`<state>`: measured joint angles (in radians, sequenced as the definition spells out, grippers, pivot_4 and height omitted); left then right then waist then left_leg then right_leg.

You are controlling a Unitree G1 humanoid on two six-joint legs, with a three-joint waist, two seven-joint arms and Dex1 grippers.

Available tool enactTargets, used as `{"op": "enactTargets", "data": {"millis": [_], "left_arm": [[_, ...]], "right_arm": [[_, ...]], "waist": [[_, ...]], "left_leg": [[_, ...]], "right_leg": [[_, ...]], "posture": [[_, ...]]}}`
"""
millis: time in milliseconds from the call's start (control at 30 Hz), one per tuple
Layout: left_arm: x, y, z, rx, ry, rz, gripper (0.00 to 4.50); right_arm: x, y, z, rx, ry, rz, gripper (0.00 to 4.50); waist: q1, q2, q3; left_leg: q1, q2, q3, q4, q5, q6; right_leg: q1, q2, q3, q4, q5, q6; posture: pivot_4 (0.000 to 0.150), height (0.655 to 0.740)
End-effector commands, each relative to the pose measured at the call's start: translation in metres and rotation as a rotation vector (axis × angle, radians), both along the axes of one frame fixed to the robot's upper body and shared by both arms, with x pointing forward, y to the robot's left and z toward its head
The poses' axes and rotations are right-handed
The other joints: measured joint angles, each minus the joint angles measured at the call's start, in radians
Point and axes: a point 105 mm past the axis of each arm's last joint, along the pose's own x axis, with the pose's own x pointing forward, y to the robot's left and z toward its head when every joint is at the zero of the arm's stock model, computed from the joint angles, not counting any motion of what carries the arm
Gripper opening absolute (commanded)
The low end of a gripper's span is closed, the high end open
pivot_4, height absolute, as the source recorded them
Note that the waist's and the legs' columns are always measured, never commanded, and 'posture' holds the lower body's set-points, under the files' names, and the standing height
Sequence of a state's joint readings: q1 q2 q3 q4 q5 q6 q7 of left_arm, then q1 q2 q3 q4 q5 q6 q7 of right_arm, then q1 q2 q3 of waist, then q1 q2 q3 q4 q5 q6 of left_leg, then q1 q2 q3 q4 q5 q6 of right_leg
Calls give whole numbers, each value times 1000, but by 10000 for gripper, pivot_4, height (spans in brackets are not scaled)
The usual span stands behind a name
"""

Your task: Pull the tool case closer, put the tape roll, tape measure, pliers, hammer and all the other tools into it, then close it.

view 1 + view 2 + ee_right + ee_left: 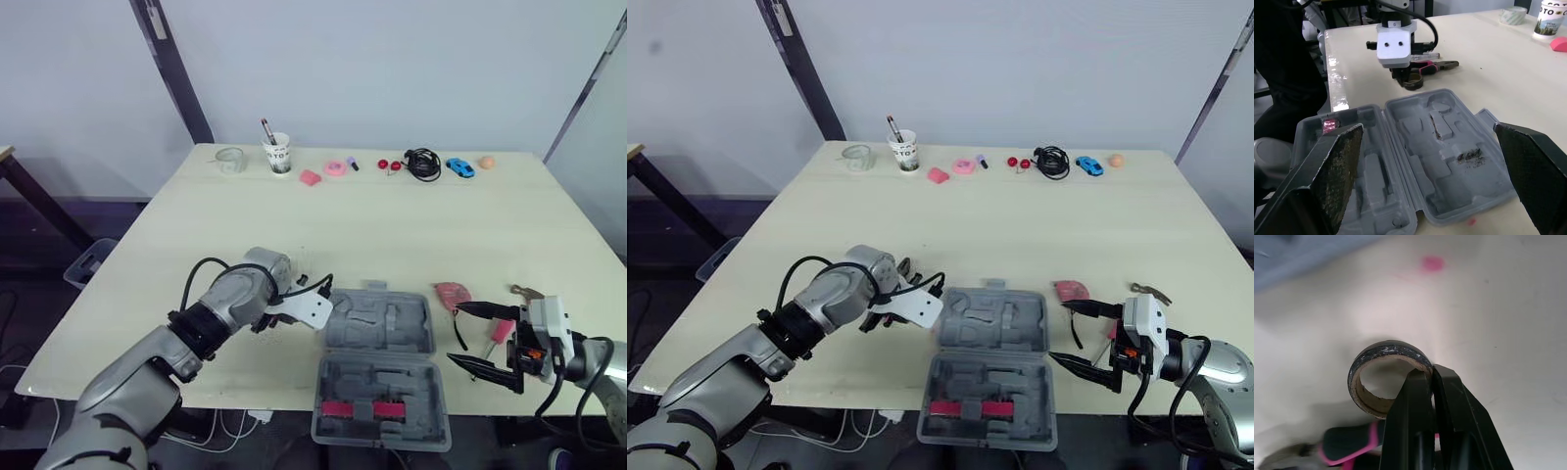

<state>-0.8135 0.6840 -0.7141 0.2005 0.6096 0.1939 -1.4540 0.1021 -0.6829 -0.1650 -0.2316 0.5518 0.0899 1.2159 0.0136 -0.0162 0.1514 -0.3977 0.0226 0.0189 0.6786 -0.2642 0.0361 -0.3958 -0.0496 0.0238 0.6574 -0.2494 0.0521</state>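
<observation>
Cup lettering partly legible | left gripper pinching tape roll | tool case open

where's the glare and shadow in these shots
Left wrist view: the table is washed bright just past the tape roll, with a shadow beside it. Right wrist view: a glare strip runs along the table edge near the case. Eye views: even light, no glare.

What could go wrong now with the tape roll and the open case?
The left gripper pinches only the thin wall of the tape roll, so it could swing or slip out when carried.
The near half of the tool case hangs past the edge of the table; it may tip if pressed there.
</observation>
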Motion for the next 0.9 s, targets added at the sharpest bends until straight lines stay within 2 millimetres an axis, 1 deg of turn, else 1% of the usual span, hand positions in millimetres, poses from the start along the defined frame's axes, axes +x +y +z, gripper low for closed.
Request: {"op": "enactTargets", "data": {"millis": [33,133,200,267,367,533,733,900], "left_arm": [[3,-8,38,-73,-40,-13,605],[-1,-24,58,-126,-33,-34,605],[-6,-33,64,-162,-7,-42,605],[-5,-39,69,-182,-14,-52,605],[-8,-54,68,-250,22,-57,605],[-5,-64,63,-316,72,-27,605],[2,-68,56,-381,164,41,605],[13,-75,57,-423,196,59,605]], "right_arm": [[0,-4,6,-10,-40,-1,45000],[0,-8,5,-18,-39,-8,45000],[0,-10,4,-20,-37,-15,45000],[-1,-12,4,-24,-38,-19,45000],[-1,-14,3,-30,-40,-24,45000],[-2,-16,1,-37,-40,-27,45000],[-3,-17,-2,-51,-38,-22,45000],[-2,-15,-1,-54,-41,-18,45000]], "waist": [[-1,0,0],[0,-1,0],[1,-1,0],[0,-1,0],[-1,-1,0],[-4,-1,0],[-2,-1,1],[-1,-1,1]], "left_leg": [[0,0,0,0,0,0],[0,0,-1,0,0,0],[0,0,0,0,0,0],[0,0,0,0,0,0],[0,0,0,0,0,0],[0,0,0,0,0,0],[0,0,0,0,0,0],[0,0,0,0,0,0]], "right_leg": [[0,0,0,0,0,0],[0,0,1,-1,2,3],[0,0,1,-1,2,4],[0,0,1,-1,2,4],[0,0,1,-1,2,4],[0,1,1,-1,2,4],[0,1,1,-1,2,4],[0,1,1,-1,2,4]], "posture": [[1500,7400],[1500,7400],[1500,7400],[1500,7400],[1500,7400],[1500,7400],[1500,7400],[1500,7400]]}}
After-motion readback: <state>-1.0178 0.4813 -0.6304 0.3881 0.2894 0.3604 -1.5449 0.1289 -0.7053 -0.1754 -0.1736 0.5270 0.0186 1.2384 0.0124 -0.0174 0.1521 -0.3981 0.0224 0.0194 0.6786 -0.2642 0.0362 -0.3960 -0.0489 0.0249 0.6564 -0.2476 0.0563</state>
